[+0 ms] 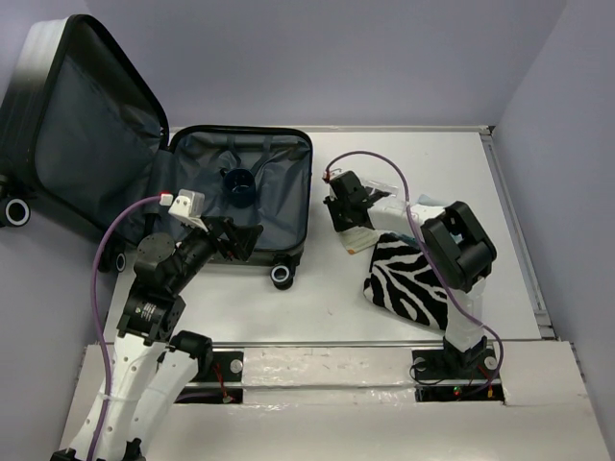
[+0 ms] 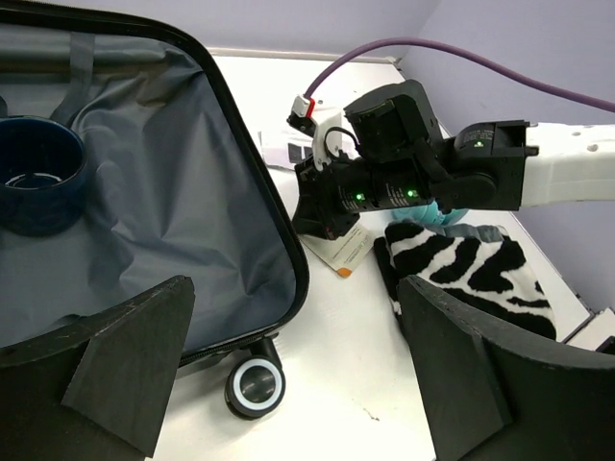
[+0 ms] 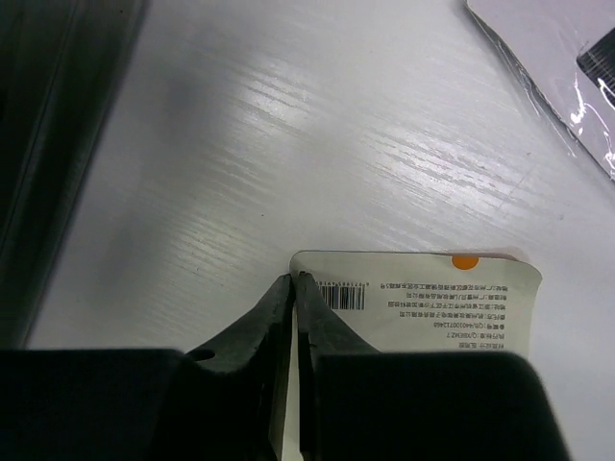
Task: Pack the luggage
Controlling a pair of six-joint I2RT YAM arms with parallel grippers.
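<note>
The luggage (image 1: 274, 197) lies open at the left of the table, its lid (image 1: 86, 120) tilted back and its grey lining (image 2: 173, 192) showing. A dark blue cup (image 1: 237, 185) sits inside it, also in the left wrist view (image 2: 38, 173). My left gripper (image 1: 252, 238) is open and empty, high over the luggage's near edge by a wheel (image 2: 256, 386). My right gripper (image 3: 293, 280) is shut on the edge of a white barcode card (image 3: 432, 303) with an orange dot (image 1: 357, 240), on the table just right of the luggage.
A zebra-striped pouch (image 1: 413, 279) lies right of the card, in front of the right arm. Something teal (image 2: 452, 216) shows behind it. A clear plastic packet (image 3: 567, 67) lies farther back. A wall edges the table on the right.
</note>
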